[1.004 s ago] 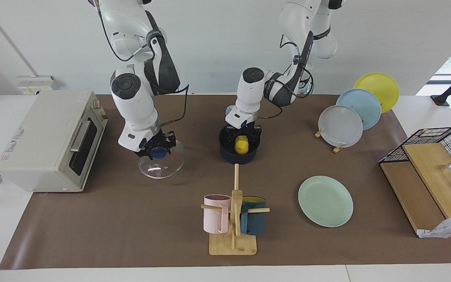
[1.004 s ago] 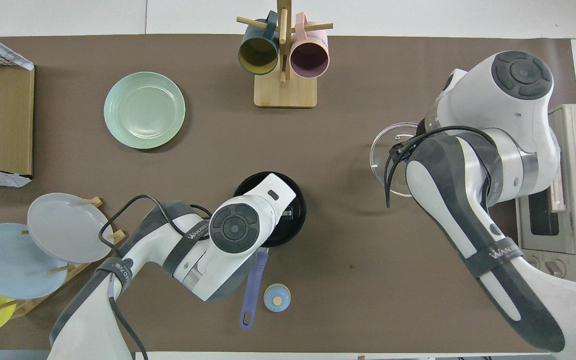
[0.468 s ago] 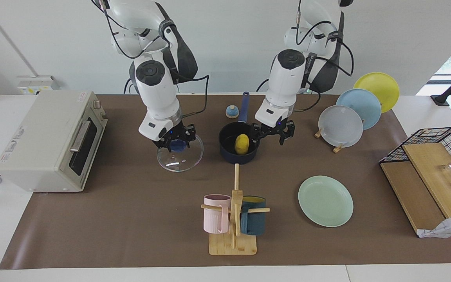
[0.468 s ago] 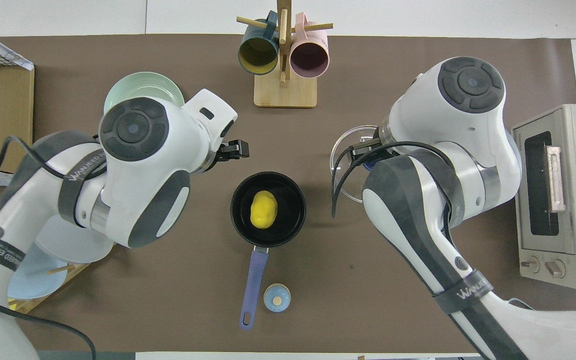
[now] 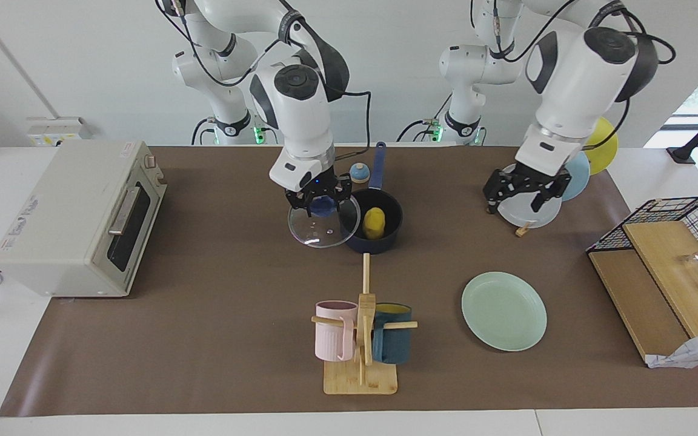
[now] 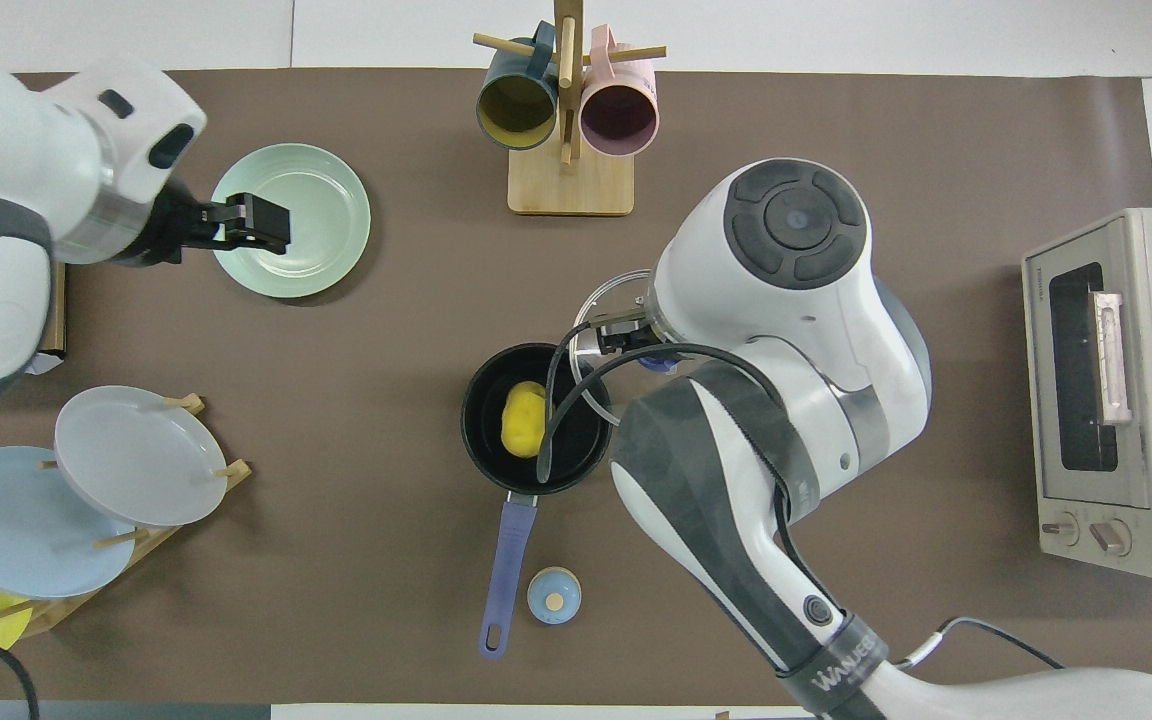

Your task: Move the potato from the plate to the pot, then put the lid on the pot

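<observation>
The yellow potato (image 5: 374, 223) lies inside the dark navy pot (image 5: 373, 243); it also shows in the overhead view (image 6: 524, 418) in the pot (image 6: 481, 440). My right gripper (image 5: 319, 204) is shut on the blue knob of the glass lid (image 5: 323, 229) and holds it tilted in the air beside the pot, its edge at the pot's rim. The overhead view shows only part of the lid (image 6: 608, 300) under the wrist. My left gripper (image 5: 528, 191) is open and empty, raised high; from above it (image 6: 261, 223) is over the mint-green plate (image 6: 316, 250). The plate (image 5: 503, 310) is bare.
A mug rack (image 5: 361, 339) stands farther from the robots than the pot. A toaster oven (image 5: 79, 215) is at the right arm's end. A plate rack (image 5: 558, 163) and a wire basket with boards (image 5: 670, 266) are at the left arm's end. A small blue-and-tan dome (image 6: 553, 595) sits beside the pot's handle (image 6: 506, 575).
My right gripper has carried the lid from near the oven to the pot's rim. My left gripper has let go of the potato in the pot, risen and swung toward its own end of the table.
</observation>
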Robot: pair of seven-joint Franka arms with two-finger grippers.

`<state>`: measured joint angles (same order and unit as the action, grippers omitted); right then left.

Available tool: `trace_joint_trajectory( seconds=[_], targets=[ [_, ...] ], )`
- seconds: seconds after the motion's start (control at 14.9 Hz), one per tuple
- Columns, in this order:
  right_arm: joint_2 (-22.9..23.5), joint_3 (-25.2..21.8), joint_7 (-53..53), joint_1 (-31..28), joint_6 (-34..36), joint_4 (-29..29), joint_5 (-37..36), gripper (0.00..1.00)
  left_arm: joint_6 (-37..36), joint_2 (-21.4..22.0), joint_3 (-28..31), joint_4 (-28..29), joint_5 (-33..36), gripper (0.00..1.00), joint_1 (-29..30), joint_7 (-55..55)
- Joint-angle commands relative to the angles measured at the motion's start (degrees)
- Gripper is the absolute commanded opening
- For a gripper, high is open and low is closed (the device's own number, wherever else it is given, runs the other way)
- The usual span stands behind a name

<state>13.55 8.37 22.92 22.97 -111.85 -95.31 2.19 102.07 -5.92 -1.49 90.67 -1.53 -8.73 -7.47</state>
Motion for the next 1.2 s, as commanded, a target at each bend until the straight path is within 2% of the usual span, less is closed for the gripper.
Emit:
trace_joint_trajectory(
  seconds=[0.0,0.4,0.6,0.87,1.14],
  targets=[
    [1.8,0.0,4.6,2.9,-1.1,2.7,0.4,0.00,-4.5,0.2,-0.3,-1.7,-0.8,1.00,4.5,9.0],
    [2.8,0.0,8.7,6.5,-3.5,2.8,0.2,0.00,-12.8,5.1,-0.4,-0.9,0.5,1.00,7.1,14.2],
    [5.6,-0.2,9.5,8.8,-3.2,3.8,-3.2,0.00,-12.9,7.8,-0.4,2.7,0.7,1.00,6.5,12.0],
    [6.1,-0.1,12.7,10.2,-2.8,4.3,-4.7,0.00,-12.8,9.3,0.4,5.5,1.0,1.00,3.1,10.5],
    [8.0,-0.1,13.2,10.4,-4.9,4.3,-4.7,0.00,-15.7,9.3,0.7,3.3,1.1,1.00,2.3,11.1]
  ],
)
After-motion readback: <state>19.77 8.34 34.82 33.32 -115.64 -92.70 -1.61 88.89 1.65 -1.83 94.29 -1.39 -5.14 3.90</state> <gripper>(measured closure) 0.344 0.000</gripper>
